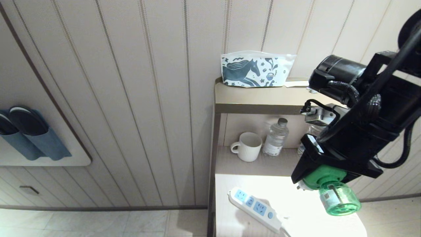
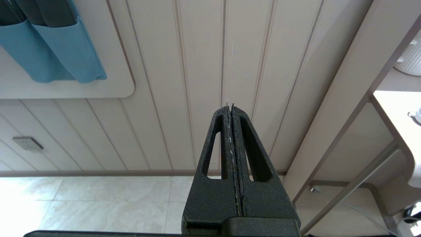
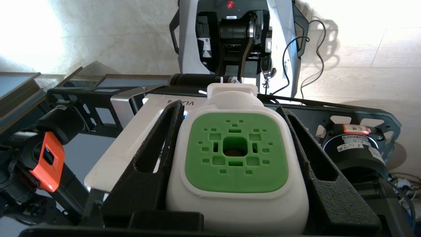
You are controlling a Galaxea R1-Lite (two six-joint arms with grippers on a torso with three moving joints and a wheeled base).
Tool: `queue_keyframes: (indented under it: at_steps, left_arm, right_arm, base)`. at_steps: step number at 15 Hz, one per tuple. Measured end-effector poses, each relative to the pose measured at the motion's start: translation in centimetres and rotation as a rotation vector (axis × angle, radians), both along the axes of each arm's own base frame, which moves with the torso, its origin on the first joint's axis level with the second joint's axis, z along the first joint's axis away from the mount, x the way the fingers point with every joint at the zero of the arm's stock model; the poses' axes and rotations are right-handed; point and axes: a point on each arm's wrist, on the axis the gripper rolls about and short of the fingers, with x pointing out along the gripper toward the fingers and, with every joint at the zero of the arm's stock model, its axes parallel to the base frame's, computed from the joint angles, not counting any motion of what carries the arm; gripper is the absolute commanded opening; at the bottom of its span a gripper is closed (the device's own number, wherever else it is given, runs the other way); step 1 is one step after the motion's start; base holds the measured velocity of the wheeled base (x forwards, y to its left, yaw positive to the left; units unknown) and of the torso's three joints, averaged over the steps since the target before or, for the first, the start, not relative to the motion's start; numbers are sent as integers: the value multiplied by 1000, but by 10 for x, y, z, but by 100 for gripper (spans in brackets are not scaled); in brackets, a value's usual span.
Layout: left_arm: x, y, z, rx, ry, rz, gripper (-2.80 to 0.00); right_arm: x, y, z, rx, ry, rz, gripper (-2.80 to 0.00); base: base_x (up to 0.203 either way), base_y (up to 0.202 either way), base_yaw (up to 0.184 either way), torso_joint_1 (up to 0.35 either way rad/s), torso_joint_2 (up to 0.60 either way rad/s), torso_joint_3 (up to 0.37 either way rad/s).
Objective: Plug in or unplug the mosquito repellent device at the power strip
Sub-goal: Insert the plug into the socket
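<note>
Item: mosquito repellent device point(image 1: 330, 189), clamped in my right gripper point(image 1: 324, 177) at lower right, clear of the power strip point(image 1: 256, 208) at bottom centre; I judged prong misalignment might shove the strip.

Right claw point(image 3: 235, 158): two black fingers point(image 3: 154, 154) pressed against either side of the mosquito repellent device point(image 3: 236, 164), gripping it. Device: white rounded body, green square face with small square vents and a larger central hole, white stub at its far end. Behind it: the robot's base point(image 3: 235, 36), black cables, pale tiled floor point(image 3: 361, 42).
</note>
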Motion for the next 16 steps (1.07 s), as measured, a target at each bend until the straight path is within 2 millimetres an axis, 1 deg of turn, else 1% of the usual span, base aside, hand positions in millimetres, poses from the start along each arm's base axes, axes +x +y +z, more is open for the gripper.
queue_keyframes:
  at_steps: [2,4,9,16]
  left_arm:
    - [0,0,0,0,0,0,-280]
    - [0,0,0,0,0,0,-280]
    - [0,0,0,0,0,0,-280]
    - [0,0,0,0,0,0,-280]
  right_arm:
    - [3,2,-6,-5,17,-5,-280]
    - [9,5,-18,-8,36,-26,-280]
    - [22,13,-59,-28,90,-64,-280]
    - [33,18,-118,-57,144,-88,-280]
  base:
    - [0,0,0,0,0,0]
    - [0,0,0,0,0,0]
    - [0,0,0,0,0,0]
    - [0,0,0,0,0,0]
